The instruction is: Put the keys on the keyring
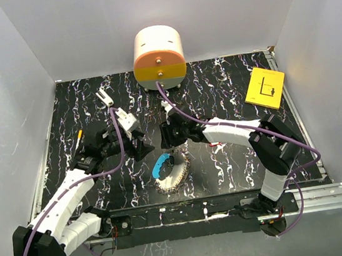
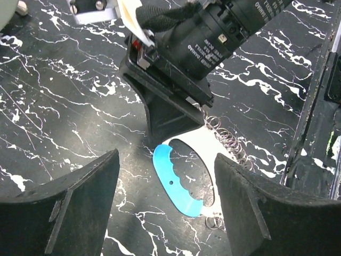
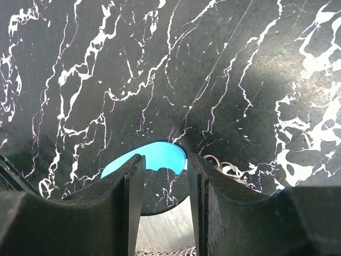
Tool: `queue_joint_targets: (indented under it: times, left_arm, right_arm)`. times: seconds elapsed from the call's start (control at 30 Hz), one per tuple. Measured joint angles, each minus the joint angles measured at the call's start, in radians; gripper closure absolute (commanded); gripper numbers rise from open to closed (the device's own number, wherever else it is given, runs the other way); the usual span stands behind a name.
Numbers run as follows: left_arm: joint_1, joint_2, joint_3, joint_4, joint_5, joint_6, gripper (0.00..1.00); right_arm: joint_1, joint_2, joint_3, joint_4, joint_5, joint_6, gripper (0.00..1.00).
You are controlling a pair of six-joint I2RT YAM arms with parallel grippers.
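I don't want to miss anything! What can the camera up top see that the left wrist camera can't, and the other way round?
Only the top view shows the yellow card, the whole orange-and-white drum at the back, and both whole arms. Only the left wrist view shows close-up detail: the wavy edge and tiny hole in the blue band of the keyring, seen between the wide-apart fingers of the left gripper. Both show the keyring, the right gripper down at it, and the black marbled table.

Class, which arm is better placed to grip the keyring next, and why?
Right. The right gripper has a finger either side of the keyring at its blue end; the left gripper hangs open, back from it.
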Motion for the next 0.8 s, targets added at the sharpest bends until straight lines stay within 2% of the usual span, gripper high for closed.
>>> queue_joint_targets:
  times: [0.8]
  left_arm:
    - [0.002,-0.029,-0.085,0.075,-0.049,-0.043,0.28]
  right_arm:
    - [-0.034,0.011,-0.049,-0.057,0.005,0.064,0.59]
